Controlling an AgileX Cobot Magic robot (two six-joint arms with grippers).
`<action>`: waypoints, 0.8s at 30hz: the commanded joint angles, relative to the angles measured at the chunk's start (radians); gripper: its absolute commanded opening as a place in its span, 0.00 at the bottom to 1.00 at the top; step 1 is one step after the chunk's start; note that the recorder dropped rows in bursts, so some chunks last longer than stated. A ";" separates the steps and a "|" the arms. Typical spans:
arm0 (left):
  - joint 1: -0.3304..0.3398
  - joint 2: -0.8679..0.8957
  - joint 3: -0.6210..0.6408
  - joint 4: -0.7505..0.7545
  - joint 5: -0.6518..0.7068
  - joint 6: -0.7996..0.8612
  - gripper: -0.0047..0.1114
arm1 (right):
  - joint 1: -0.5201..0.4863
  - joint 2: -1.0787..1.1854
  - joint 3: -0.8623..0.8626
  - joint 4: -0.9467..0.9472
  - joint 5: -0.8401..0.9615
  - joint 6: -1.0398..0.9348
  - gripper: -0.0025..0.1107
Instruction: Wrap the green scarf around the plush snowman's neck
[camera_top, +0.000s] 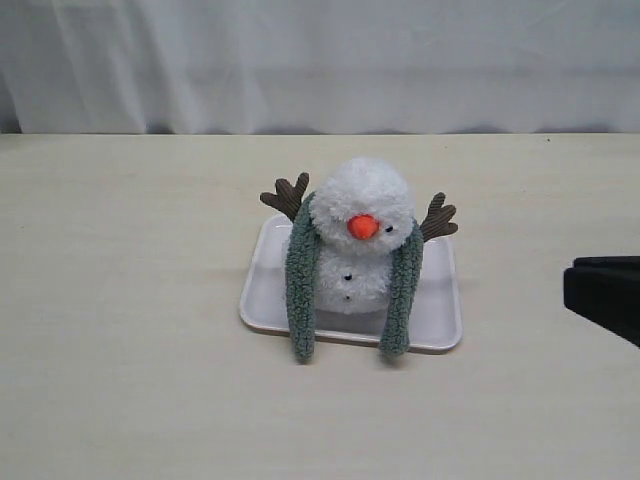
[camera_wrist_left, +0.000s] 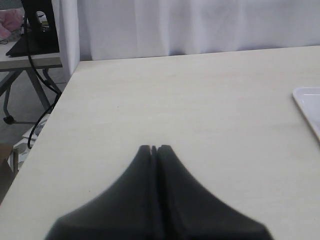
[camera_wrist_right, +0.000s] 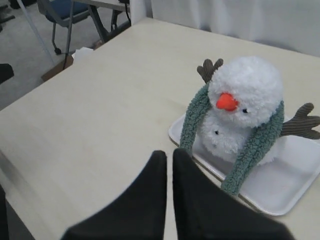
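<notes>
While the black left gripper and right gripper sit clenched, empty, the fuzzy sage-green scarf drapes the fluffy white plush snowman — ends at five and seven o'clock; best pinch one end low, cross it over.

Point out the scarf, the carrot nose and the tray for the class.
scarf (camera_top: 301, 290), exterior view, on the strand at the view's left.
nose (camera_top: 363, 227), exterior view, on its orange middle.
tray (camera_top: 440, 300), exterior view, on a bare patch near its rim.

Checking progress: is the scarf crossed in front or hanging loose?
Hanging loose: the green scarf drops down each side of the plush snowman, ends apart, uncrossed.
</notes>
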 joint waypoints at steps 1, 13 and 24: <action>0.001 0.000 0.002 -0.001 -0.008 -0.002 0.04 | -0.002 -0.079 0.004 -0.008 0.013 -0.005 0.06; 0.001 0.000 0.002 -0.001 -0.008 -0.002 0.04 | -0.002 -0.199 0.004 -0.008 0.013 -0.005 0.06; 0.001 0.000 0.002 -0.001 -0.010 -0.002 0.04 | -0.002 -0.200 0.004 -0.004 0.013 -0.005 0.06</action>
